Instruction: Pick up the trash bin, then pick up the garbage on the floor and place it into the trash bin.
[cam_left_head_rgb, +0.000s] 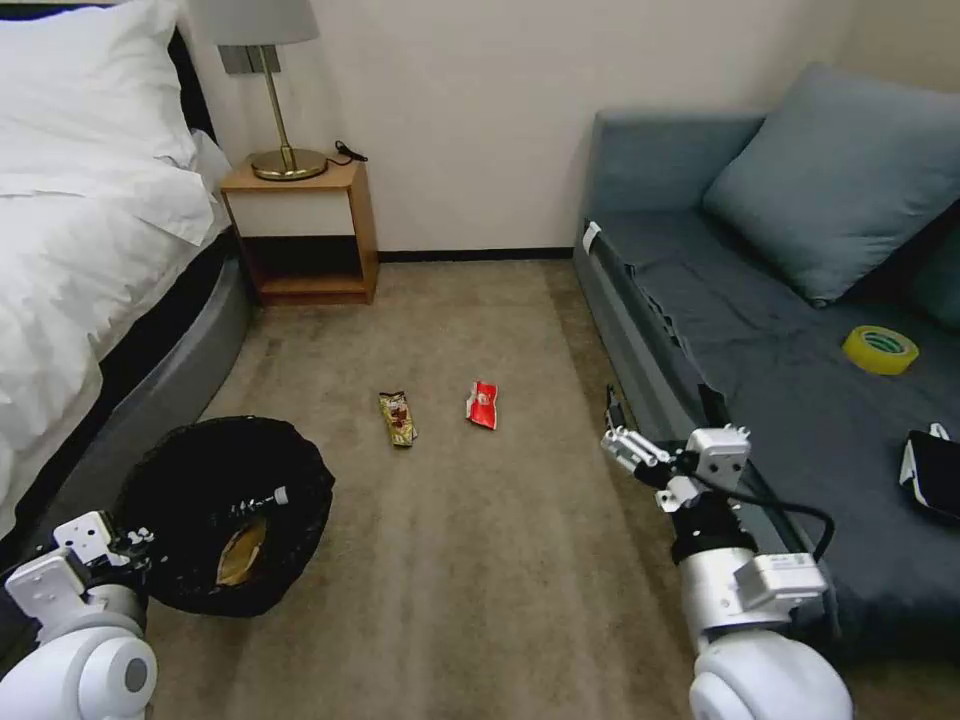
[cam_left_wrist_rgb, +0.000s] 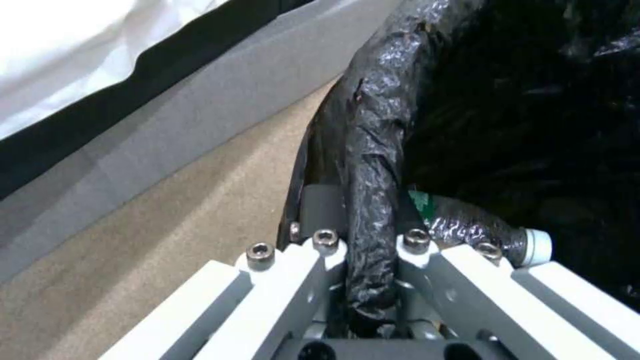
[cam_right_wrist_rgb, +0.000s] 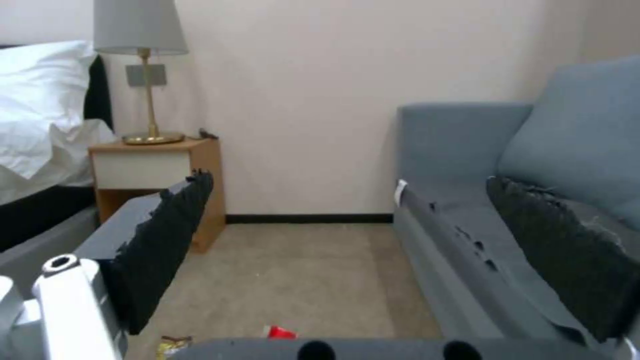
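Gripping the trash bin (cam_left_head_rgb: 225, 515) rim, left hand (cam_left_wrist_rgb: 370, 280) closed on the black bag, right hand (cam_right_wrist_rgb: 360, 235) open above carpet, red snack packet (cam_left_head_rgb: 483, 405) and gold-brown snack wrapper (cam_left_head_rgb: 398, 418) on floor.

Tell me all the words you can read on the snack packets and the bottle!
No text can be read.
Red snack packet on the carpet: white marks, too small to read.
Gold-brown snack wrapper beside it: print too blurred.
Bottle in the trash bin, whose rim the left hand grips: green label mostly hidden.
Yellow tape roll on the sofa: no legible print.

Snack packet (cam_left_head_rgb: 482, 405) right of wrapper (cam_left_head_rgb: 398, 418)
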